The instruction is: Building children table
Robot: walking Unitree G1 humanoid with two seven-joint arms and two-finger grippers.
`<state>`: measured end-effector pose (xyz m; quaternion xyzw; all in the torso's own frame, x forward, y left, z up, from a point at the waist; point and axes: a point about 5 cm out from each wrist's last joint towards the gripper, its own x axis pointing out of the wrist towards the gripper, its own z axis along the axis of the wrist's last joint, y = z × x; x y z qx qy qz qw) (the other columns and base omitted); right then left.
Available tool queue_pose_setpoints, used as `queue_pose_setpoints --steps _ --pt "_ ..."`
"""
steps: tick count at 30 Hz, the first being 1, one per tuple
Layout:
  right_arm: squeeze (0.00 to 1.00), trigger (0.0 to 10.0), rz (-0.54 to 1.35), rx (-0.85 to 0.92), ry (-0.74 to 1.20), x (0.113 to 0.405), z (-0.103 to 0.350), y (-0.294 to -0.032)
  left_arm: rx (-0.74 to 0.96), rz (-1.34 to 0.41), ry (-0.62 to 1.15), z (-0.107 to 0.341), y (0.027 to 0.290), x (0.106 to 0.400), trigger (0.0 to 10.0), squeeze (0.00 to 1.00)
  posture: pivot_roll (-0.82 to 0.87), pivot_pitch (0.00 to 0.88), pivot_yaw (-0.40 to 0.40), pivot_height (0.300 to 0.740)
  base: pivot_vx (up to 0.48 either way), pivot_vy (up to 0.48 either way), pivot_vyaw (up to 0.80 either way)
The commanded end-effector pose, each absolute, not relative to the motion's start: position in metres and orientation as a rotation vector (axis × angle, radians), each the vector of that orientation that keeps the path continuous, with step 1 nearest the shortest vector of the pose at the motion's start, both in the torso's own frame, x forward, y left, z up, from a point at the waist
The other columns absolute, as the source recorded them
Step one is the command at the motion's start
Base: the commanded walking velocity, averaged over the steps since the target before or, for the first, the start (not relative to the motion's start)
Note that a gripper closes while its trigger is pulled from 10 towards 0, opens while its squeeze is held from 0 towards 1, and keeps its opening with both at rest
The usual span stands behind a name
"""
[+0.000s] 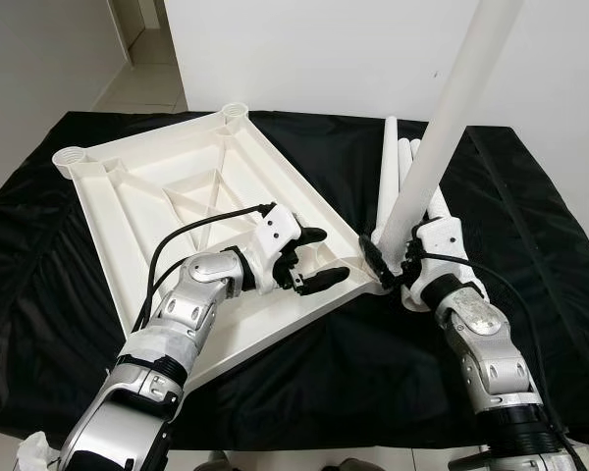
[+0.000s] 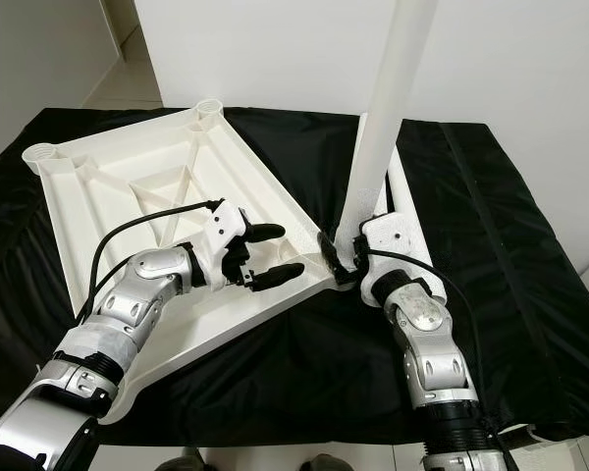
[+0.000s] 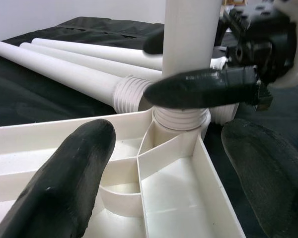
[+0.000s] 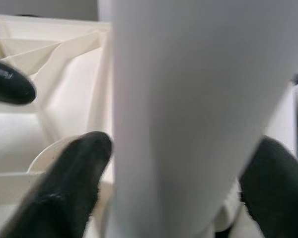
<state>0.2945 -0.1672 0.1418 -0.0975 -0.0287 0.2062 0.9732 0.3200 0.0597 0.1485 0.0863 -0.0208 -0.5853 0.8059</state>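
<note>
A white plastic tabletop (image 1: 157, 186) lies upside down on the black cloth, ribs facing up. At its near right corner a long white leg (image 1: 452, 108) stands upright and slightly tilted, its threaded end (image 3: 181, 119) sitting in the corner socket. My right gripper (image 1: 388, 260) is shut on this leg just above the socket, one finger (image 4: 74, 183) on each side of it. Just left of that corner, my left gripper (image 1: 314, 260) hovers open over the tabletop's rim with nothing between its fingers (image 3: 64, 183).
Three spare white legs (image 1: 388, 162) lie side by side on the cloth behind the upright one. Empty round sockets (image 1: 234, 111) mark the far corners of the tabletop. Black cloth (image 1: 530, 226) covers the work surface; a white wall stands behind it.
</note>
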Motion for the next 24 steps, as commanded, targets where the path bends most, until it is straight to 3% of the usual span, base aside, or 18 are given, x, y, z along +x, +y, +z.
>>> queue_pose_setpoints --steps 1,2,3,10,11,19,24 --pt "0.0 4.4 0.449 -0.191 -0.048 0.296 0.139 -0.166 0.188 -1.259 -0.042 0.15 0.059 0.321 10.0 0.0 -0.05 0.0 0.023 0.74 0.0 0.0 0.0" --pt "0.0 1.1 0.465 -0.189 -0.039 0.297 0.137 -0.166 0.188 -1.257 -0.042 0.15 0.059 0.321 10.0 0.0 -0.05 0.0 0.023 0.74 0.0 0.0 0.0" --pt "0.0 0.0 0.483 -0.183 -0.033 0.297 0.136 -0.165 0.188 -1.256 -0.042 0.15 0.059 0.321 10.0 0.0 -0.05 0.0 0.022 0.74 0.0 0.0 0.0" --pt "0.0 0.0 0.492 -0.176 -0.009 0.296 0.13 -0.165 0.189 -1.257 -0.046 0.151 0.058 0.322 10.0 0.0 -0.05 0.0 0.021 0.74 0.0 0.0 0.0" --pt "0.0 10.0 0.487 -0.172 0.0 0.296 0.128 -0.166 0.189 -1.258 -0.046 0.151 0.057 0.322 10.0 0.0 -0.05 0.0 0.022 0.74 0.0 0.0 0.0" --pt "0.0 10.0 0.464 -0.163 0.008 0.296 0.126 -0.169 0.19 -1.263 -0.046 0.151 0.057 0.322 10.0 0.0 -0.06 0.0 0.023 0.74 0.0 0.0 0.0" --pt "0.0 10.0 0.343 -0.146 0.016 0.296 0.126 -0.174 0.191 -1.268 -0.043 0.15 0.057 0.32 10.0 0.0 -0.06 0.0 0.019 0.74 0.0 0.0 0.0"
